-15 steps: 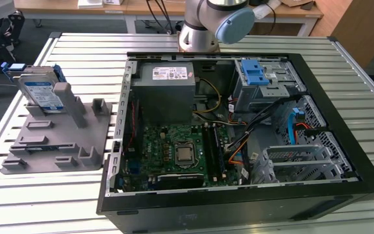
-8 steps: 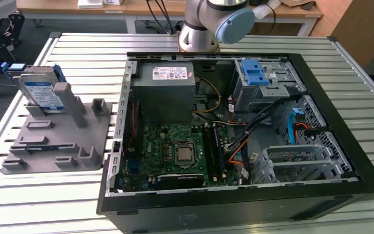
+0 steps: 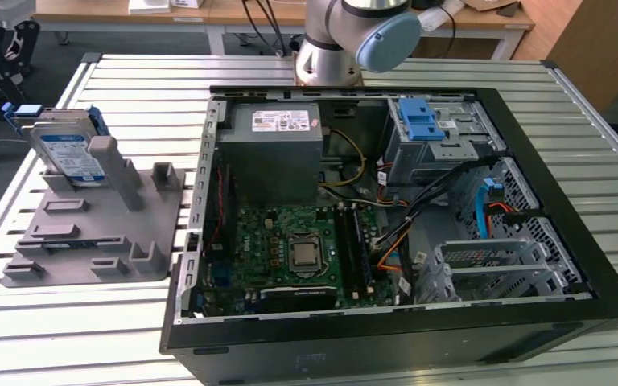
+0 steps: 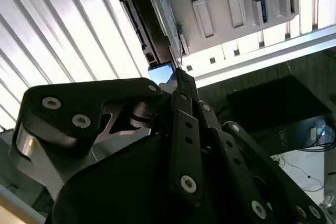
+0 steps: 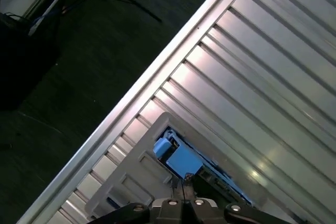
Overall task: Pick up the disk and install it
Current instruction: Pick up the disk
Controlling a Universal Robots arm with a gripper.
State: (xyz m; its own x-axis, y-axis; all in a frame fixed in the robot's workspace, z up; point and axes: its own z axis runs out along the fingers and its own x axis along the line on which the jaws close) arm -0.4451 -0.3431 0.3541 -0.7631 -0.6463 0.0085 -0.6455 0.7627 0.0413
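Although its fingertips sit drawn together with barely a slit between them, the gripper (image 5: 184, 184) holds nothing and touches nothing; in both wrist views the two dark fingers converge to a point, with bare air around it.

Directly beyond that point, along the line the fingers aim, is the disk (image 5: 179, 159). It stands on edge, presenting its thin upper end with the blue carrier rail toward the gripper. The two are apart. How wide the gap is I cannot tell, but I judge it is small.

Seen from the fingers, the long run of the disk's upper edge lies slantwise to the line on which they close, neither square to it nor along it. By my reading, that slant is what any grasp depends on.

Past the disk, the grey holder (image 3: 94, 233) keeps it upright, leaning slightly, with its white-and-blue label visible in the exterior view. The holder rests on the slatted metal table (image 5: 262, 77). Farthest from the gripper, well to one side of the holder, lies the open computer case (image 3: 566, 241). The disk is outside it and not yet installed.
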